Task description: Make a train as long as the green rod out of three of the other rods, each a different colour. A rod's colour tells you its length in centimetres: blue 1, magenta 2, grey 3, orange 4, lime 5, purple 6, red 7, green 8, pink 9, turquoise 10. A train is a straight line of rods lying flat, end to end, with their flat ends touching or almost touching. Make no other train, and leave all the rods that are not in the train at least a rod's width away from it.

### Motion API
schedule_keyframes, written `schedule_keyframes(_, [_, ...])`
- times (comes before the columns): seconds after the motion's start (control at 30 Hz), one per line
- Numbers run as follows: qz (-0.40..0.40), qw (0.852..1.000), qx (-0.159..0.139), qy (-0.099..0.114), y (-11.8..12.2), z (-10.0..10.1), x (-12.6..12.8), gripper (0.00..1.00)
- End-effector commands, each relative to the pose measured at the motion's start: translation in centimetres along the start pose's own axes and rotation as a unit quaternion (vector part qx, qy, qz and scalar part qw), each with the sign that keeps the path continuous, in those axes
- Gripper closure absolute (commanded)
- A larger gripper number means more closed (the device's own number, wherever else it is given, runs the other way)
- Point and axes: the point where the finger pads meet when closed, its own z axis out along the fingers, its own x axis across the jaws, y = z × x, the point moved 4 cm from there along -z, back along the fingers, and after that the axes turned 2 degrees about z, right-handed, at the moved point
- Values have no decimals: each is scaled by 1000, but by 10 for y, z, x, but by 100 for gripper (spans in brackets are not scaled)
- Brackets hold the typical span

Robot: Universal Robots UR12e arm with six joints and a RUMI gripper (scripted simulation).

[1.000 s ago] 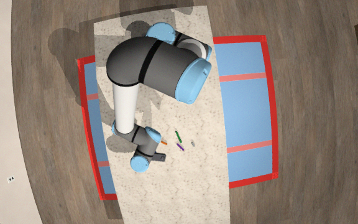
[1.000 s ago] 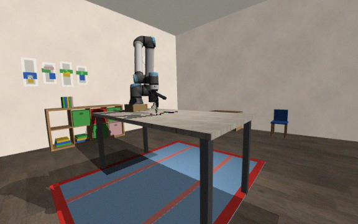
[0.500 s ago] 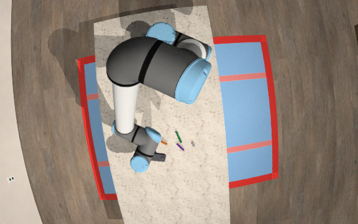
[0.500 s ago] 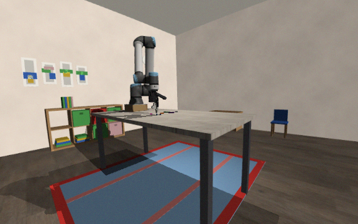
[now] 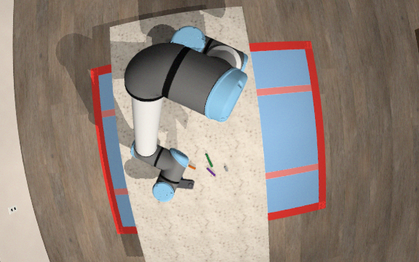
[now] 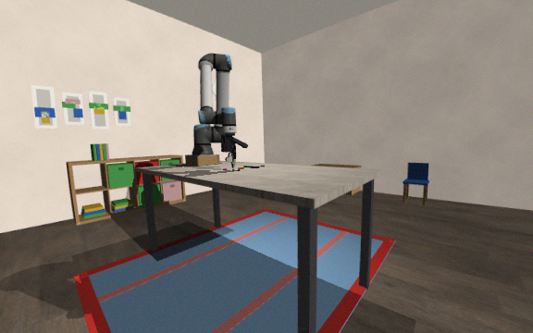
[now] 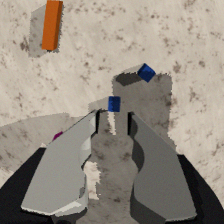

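My gripper (image 7: 113,113) (image 6: 233,168) is partly open, its fingers a small gap apart, nothing held. A blue rod (image 7: 114,104) lies just beyond the fingertips in the wrist view, roughly in line with the gap. A second blue rod (image 7: 146,73), turned at an angle, lies farther up and right. An orange rod (image 7: 52,25) (image 5: 192,167) lies at the upper left of the wrist view. A magenta rod is mostly hidden behind the left finger. In the top view, a green rod (image 5: 209,160), a purple rod (image 5: 211,172) and a grey rod (image 5: 225,167) lie apart.
The speckled table (image 5: 231,218) (image 6: 294,180) carries all the rods. The arm's wrist hides part of the table left of the orange rod in the top view. The table's right edge is beyond the grey rod. A shelf (image 6: 86,191) stands behind the table, away from the rods.
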Motion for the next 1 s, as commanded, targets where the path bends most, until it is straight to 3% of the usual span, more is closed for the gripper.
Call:
schedule_keyframes(0.0, [0,1000,0,1,0,-1,1,86])
schedule_keyframes(0.97, [0,1000,0,1,0,9,1,86])
